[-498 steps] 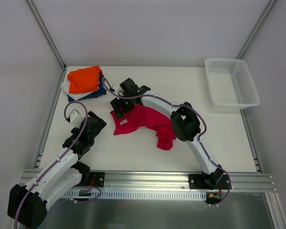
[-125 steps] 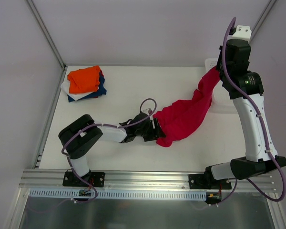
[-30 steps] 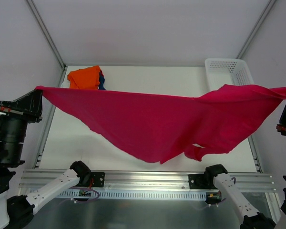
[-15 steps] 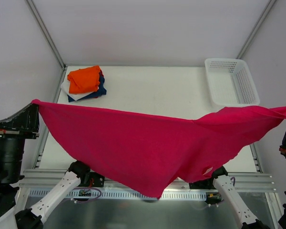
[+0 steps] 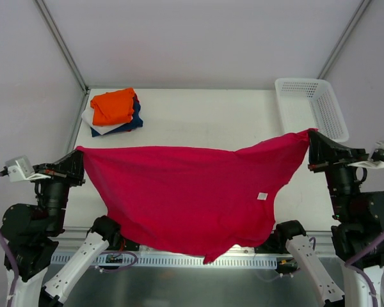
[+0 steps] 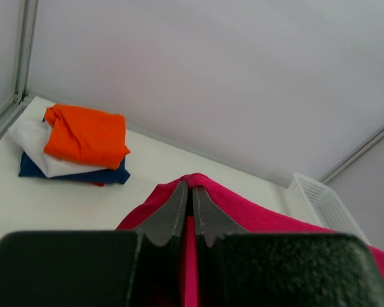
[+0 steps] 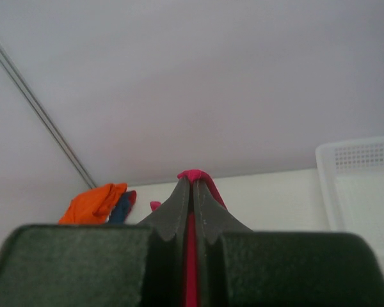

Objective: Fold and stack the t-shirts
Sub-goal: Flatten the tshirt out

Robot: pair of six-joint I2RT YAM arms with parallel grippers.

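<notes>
A crimson-red t-shirt (image 5: 192, 192) hangs spread in the air above the table's near half, its small white label (image 5: 262, 196) showing. My left gripper (image 5: 79, 157) is shut on the shirt's left corner (image 6: 193, 181); my right gripper (image 5: 310, 135) is shut on its right corner (image 7: 192, 174). The cloth's lower point droops past the front rail. A folded stack sits at the back left: an orange tee (image 5: 113, 105) on top, navy-blue (image 5: 136, 119) and white (image 5: 93, 123) ones beneath. That stack (image 6: 83, 137) also shows in the left wrist view, and its orange tee (image 7: 95, 203) in the right wrist view.
A white plastic mesh basket (image 5: 310, 109) stands at the table's back right corner, just behind my right gripper. A metal rail (image 5: 192, 238) runs along the front edge. Grey walls with slanted frame bars enclose the table.
Both grippers have come inward and lower, bringing the stretched red t-shirt down; it now hangs narrower with its top edge slack and its label turned toward the camera.
</notes>
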